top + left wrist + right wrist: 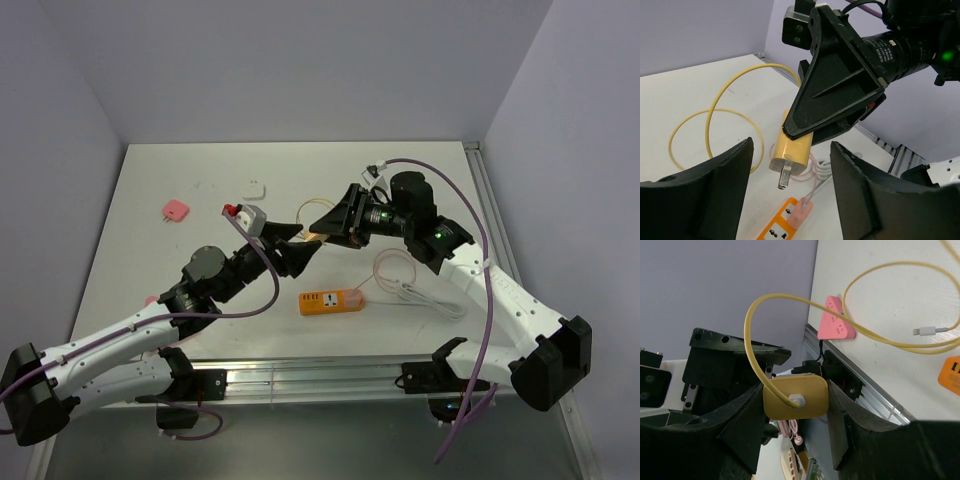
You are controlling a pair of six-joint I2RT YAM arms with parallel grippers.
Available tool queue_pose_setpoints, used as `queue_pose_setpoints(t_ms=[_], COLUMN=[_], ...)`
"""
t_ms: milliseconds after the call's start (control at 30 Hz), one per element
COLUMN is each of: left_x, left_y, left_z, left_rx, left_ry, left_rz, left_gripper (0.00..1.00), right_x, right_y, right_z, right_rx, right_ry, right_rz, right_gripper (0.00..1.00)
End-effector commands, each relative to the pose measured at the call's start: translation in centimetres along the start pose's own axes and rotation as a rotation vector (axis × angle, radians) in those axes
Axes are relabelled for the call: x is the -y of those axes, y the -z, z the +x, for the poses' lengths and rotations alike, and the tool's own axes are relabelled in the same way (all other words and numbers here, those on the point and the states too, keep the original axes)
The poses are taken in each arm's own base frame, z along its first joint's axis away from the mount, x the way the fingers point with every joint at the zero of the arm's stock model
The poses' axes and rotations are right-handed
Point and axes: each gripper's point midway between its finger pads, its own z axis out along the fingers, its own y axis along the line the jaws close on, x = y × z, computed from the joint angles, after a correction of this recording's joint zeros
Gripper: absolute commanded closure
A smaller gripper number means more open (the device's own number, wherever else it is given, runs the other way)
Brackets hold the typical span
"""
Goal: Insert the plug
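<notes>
Two tools are meeting mid-frame in the top view. I'm seeing the right tool (320,233) clamping the yellow plug (792,150) by its sides, up off the counter (200,170), prongs (785,177) pointing sideways toward the left tool, slightly tilted. The left tool (298,248) is standing with fingers apart, flanking the plug without touching it. The orange power strip (332,301) is lying just below them in frame, long axis left-right. I'm judging the left tool needs to close on the plug, then the right one needs to let go.

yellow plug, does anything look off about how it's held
Slightly: the yellow plug looks tilted in the right gripper, in mid-air, its prongs not lined up with the orange power strip on the table.
</notes>
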Motion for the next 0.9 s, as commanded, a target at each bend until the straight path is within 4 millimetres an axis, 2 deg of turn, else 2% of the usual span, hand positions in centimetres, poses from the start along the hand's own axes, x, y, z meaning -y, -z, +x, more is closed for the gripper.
queue_pose_setpoints(t_ms=[0,67,267,367,400,500,533,567,667,700,767,800,867], left_x=[0.6,1.1,1.2,1.3,1.3,1.3,1.6,1.6,1.4,1.4,1.9,1.4,2.2], left_y=[-0.5,-0.7,-1.1,-1.1,-1.1,-1.1,-1.1,-1.1,-0.9,-0.7,0.1,0.4,1.5], left_z=[-1.7,-1.4,-0.7,-0.8,-0.8,-0.8,-0.6,-0.5,-0.2,-0.2,-0.4,-0.7,-1.3], left_rx=[0.042,0.029,0.003,0.003,0.005,0.003,-0.010,-0.024,-0.044,-0.046,-0.047,-0.045,-0.046], left_ry=[-0.014,-0.004,0.017,0.021,0.024,0.026,0.024,0.025,0.032,0.034,0.049,0.059,0.101], left_rz=[0.015,0.038,0.045,0.045,0.045,0.045,0.060,0.057,0.048,0.051,0.083,0.079,0.145], left_gripper=[0.38,0.43,0.36,0.42,0.46,0.74,0.98,1.00,1.00,1.00,1.00,1.00,1.00], right_x=[-2.6,-2.7,-3.5,-3.8,-3.9,-4.4,-4.3,-4.4,-4.2,-4.3,-4.1,-4.0,-3.8], right_y=[1.1,1.1,1.5,1.6,1.6,1.8,1.8,1.8,1.9,2.0,2.1,2.1,2.1], right_z=[-0.1,-0.1,0.0,0.1,0.3,0.6,0.6,0.6,0.6,0.5,0.6,0.6,0.8], right_rx=[0.013,0.011,0.007,0.005,-0.003,-0.022,-0.022,-0.021,-0.015,-0.012,-0.014,-0.014,-0.024], right_ry=[0.047,0.048,0.059,0.062,0.063,0.080,0.082,0.088,0.118,0.144,0.156,0.179,0.191], right_rz=[-0.097,-0.100,-0.128,-0.142,-0.149,-0.176,-0.176,-0.178,-0.163,-0.164,-0.152,-0.149,-0.150], right_gripper=[1.00,1.00,1.00,1.00,1.00,1.00,1.00,0.99,0.86,0.73,0.56,0.42,0.31])
